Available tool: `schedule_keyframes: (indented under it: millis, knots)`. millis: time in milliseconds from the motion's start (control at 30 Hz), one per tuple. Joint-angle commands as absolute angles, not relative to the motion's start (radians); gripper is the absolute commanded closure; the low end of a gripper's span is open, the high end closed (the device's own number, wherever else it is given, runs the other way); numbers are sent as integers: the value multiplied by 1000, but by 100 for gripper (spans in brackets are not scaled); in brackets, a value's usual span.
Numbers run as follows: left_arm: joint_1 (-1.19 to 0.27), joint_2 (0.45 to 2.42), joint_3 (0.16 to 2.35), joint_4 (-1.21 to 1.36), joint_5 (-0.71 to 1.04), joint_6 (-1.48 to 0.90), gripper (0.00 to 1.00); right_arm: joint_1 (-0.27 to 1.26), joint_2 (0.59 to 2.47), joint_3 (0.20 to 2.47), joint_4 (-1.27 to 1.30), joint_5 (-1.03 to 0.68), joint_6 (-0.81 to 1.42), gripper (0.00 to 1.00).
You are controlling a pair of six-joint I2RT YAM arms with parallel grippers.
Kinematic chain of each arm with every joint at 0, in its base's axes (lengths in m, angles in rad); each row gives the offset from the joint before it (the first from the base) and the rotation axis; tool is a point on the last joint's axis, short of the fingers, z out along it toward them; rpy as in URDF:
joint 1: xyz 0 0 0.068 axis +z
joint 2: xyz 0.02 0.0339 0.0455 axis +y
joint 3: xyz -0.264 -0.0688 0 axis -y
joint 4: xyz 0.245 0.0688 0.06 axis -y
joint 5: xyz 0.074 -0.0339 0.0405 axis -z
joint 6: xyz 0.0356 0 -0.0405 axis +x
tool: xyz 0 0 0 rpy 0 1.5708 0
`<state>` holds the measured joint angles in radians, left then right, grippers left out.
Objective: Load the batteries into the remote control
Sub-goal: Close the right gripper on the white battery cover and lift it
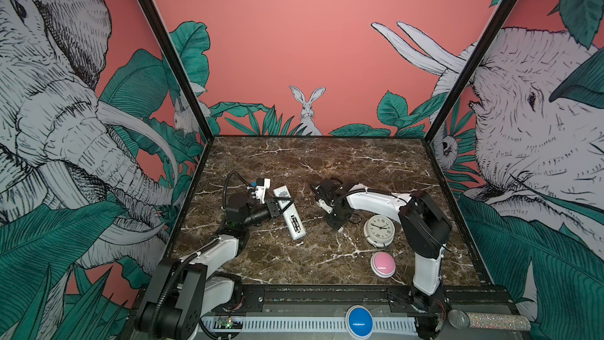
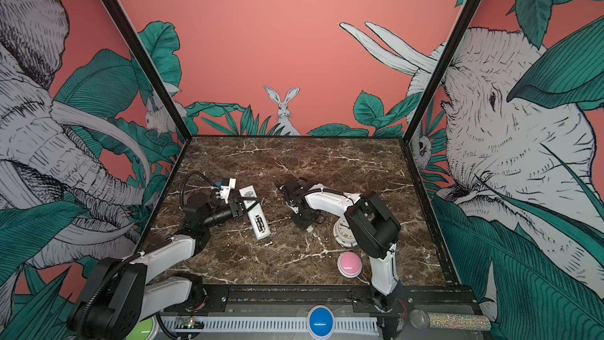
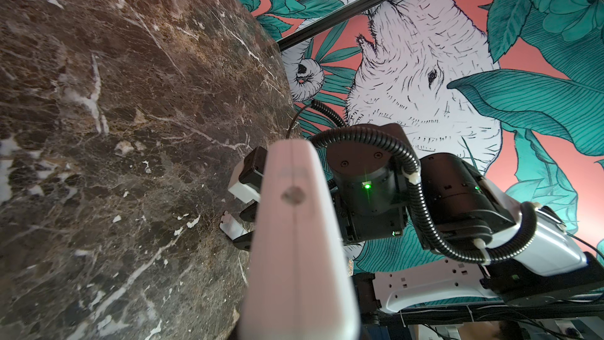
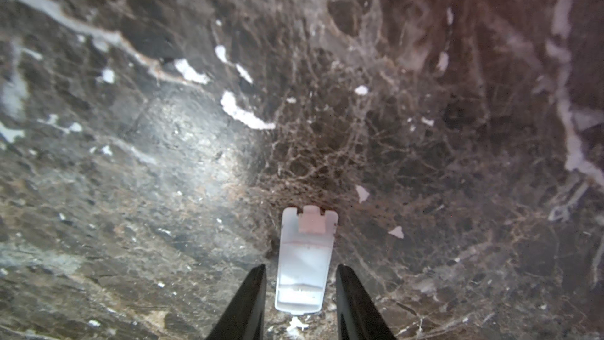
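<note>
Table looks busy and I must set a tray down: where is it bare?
Bare: the whole back strip of the table, behind the remote and clock; also the front middle, between remote, pink button and front edge. Crowded: the right, where clock, pink button and cover sit close together.

Dark marble table (image 1: 327,165) with remote control (image 1: 295,224), round clock (image 1: 379,230), pink button (image 1: 382,263), white cover (image 4: 304,266).

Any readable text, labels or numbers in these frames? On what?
Nothing reads clearly enough to quote.
Dial of the clock: numerals, too small to quote.
Sticker on the remote: print blurred, unreadable.
The cover: no text seen.
</note>
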<state>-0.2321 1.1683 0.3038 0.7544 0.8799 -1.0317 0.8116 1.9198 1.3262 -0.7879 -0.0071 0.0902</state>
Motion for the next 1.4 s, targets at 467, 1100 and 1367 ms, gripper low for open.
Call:
schedule_keyframes:
  millis: [467, 1100, 1367]
  knots:
    - [-224, 1141, 297, 791, 900, -1034, 100, 819, 1935, 1319, -784, -18, 101, 66]
    - [-224, 1137, 297, 789, 899, -1034, 100, 818, 1953, 1267, -767, -10, 103, 66]
    - [-222, 1138, 295, 786, 900, -1031, 100, 818, 1962, 1264, -762, -10, 103, 70]
